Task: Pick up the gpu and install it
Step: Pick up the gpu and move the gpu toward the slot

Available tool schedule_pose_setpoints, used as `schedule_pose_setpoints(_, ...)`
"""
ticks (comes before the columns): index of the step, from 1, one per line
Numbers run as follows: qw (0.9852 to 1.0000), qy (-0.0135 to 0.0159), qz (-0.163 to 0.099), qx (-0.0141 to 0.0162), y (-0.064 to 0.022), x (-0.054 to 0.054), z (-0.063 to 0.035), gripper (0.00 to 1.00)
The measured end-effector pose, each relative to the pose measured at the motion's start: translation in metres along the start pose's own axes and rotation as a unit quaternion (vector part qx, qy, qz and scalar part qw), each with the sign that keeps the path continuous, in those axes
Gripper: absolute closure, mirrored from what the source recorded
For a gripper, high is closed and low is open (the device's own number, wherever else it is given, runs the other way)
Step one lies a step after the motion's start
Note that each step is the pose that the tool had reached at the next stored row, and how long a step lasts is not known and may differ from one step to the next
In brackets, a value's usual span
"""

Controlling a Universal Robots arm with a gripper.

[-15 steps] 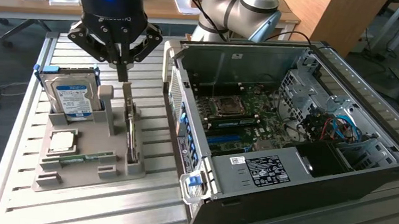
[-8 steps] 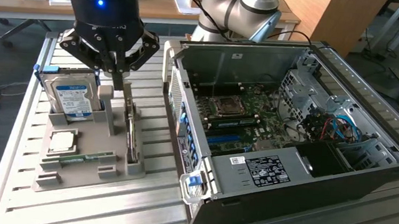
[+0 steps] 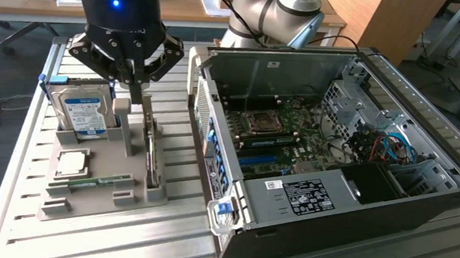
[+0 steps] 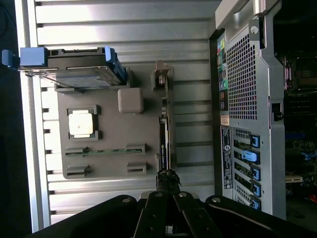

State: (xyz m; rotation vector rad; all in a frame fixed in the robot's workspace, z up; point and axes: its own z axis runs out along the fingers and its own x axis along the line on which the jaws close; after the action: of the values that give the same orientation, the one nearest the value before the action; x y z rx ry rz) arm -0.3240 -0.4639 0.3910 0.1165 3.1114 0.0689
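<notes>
Closed gripper (image 4: 167,177) over edge-on gpu (image 4: 165,134), near blue-labelled hard drive (image 3: 83,114)

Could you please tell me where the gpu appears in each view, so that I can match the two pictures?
Exterior view: the gpu stands on edge along the grey holder's side nearer the computer case, left of the picture's middle.
Wrist view: the gpu is seen edge-on, between the holder's square block and the case.
Shared landmark: the hard drive in the holder.
</notes>
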Motion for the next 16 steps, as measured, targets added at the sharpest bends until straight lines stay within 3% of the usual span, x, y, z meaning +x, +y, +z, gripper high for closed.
schedule_pose_setpoints(4,1.0,0.0,0.0,0.0,0.0,0.0,0.0,0.89)
schedule_pose_setpoints(6,1.0,0.0,0.0,0.0,0.0,0.0,0.0,0.83)
schedule_pose_setpoints(9,1.0,0.0,0.0,0.0,0.0,0.0,0.0,0.65)
schedule_pose_setpoints(10,1.0,0.0,0.0,0.0,0.0,0.0,0.0,0.65)
schedule_pose_setpoints(11,1.0,0.0,0.0,0.0,0.0,0.0,0.0,0.58)
schedule_pose_setpoints(16,1.0,0.0,0.0,0.0,0.0,0.0,0.0,0.58)
